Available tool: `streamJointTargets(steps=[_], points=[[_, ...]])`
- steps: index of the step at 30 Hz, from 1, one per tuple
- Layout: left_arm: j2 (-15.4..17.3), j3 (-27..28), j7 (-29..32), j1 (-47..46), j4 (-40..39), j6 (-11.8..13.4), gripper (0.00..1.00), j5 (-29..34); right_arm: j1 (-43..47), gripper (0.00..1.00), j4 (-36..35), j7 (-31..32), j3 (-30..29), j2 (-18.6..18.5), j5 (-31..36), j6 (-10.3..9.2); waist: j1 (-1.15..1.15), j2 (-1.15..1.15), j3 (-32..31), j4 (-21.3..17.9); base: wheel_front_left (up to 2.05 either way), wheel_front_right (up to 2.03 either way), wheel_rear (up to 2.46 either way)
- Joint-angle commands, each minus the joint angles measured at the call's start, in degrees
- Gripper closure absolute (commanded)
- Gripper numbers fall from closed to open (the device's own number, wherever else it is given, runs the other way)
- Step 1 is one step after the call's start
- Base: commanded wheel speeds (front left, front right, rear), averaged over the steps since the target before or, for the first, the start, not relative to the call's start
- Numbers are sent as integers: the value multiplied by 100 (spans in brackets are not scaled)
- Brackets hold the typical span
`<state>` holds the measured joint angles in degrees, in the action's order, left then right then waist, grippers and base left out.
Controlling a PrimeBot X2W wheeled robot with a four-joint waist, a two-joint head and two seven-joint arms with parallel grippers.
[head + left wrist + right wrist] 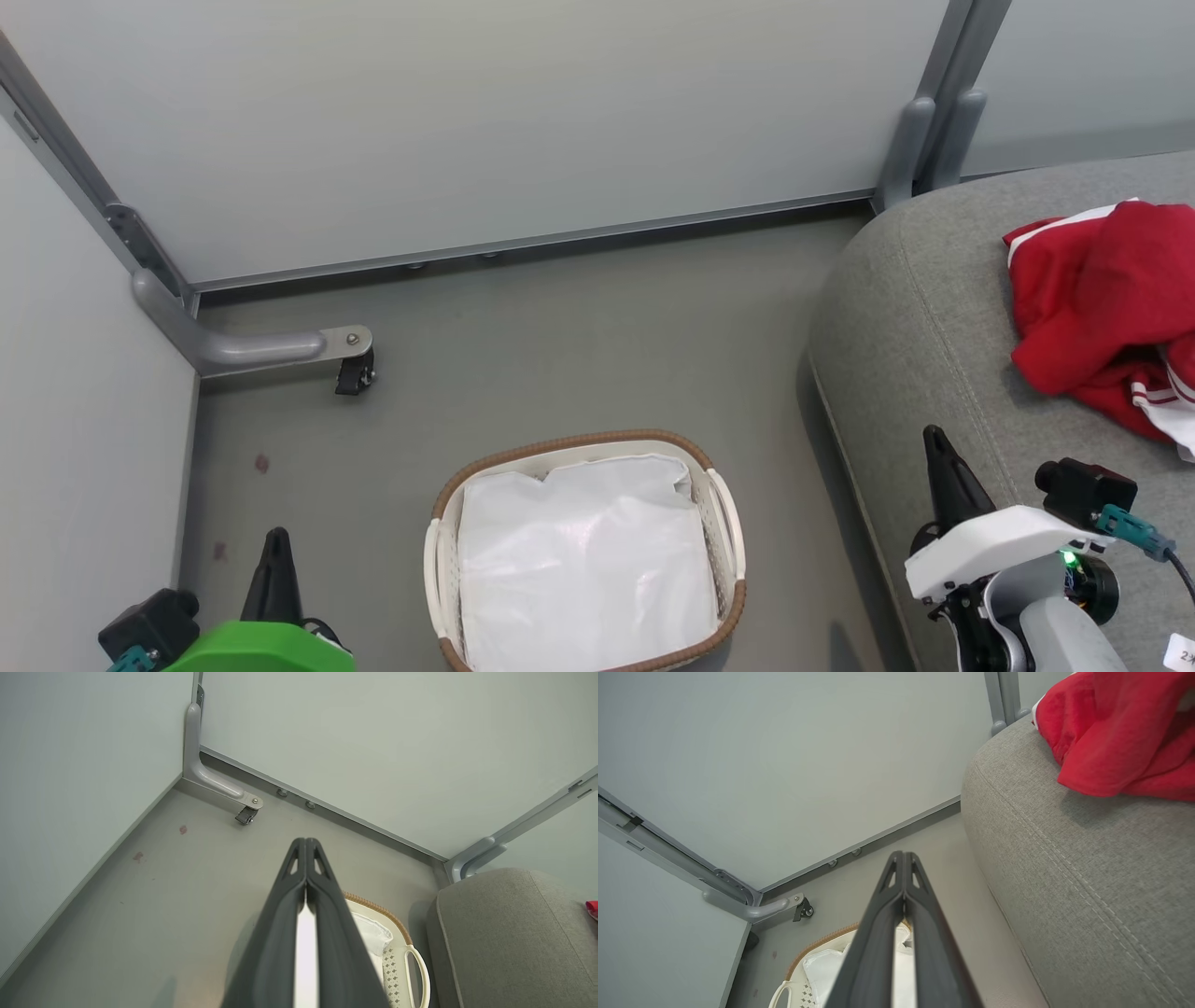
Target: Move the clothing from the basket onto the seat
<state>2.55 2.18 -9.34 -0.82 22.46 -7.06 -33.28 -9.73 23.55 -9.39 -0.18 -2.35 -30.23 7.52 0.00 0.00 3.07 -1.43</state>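
At lower left I'm reading the left gripper [277,539] as pressed together on nothing; at lower centre the basket [579,441] is showing just its white liner [583,569]. At lower right the right gripper [934,441] is hanging pinched and empty over the seat [934,308]. With the clothing [1092,299] lying at the frame's right edge, I'm judging it best to retreat without brushing that pile.

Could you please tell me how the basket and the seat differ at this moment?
The basket is white perforated plastic with a brown woven rim; the seat is grey woven fabric. The basket is far smaller than the seat. The basket holds its white liner, no garments, while the seat bears the red clothing. Both have rounded corners.
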Motion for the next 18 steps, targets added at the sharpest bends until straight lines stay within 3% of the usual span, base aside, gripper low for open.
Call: streamJointTargets(steps=[1,18], points=[[25,50,43,-172,-116,-13,100,-239,-7,100,-125,50,-43,-29,-240,-1,0,0,-4,2,0,0,0],[30,140,411,-274,-299,-23,100,-1591,78,100,-333,419,-186,-39,-1664,-2,0,0,-51,25,0,0,0]])
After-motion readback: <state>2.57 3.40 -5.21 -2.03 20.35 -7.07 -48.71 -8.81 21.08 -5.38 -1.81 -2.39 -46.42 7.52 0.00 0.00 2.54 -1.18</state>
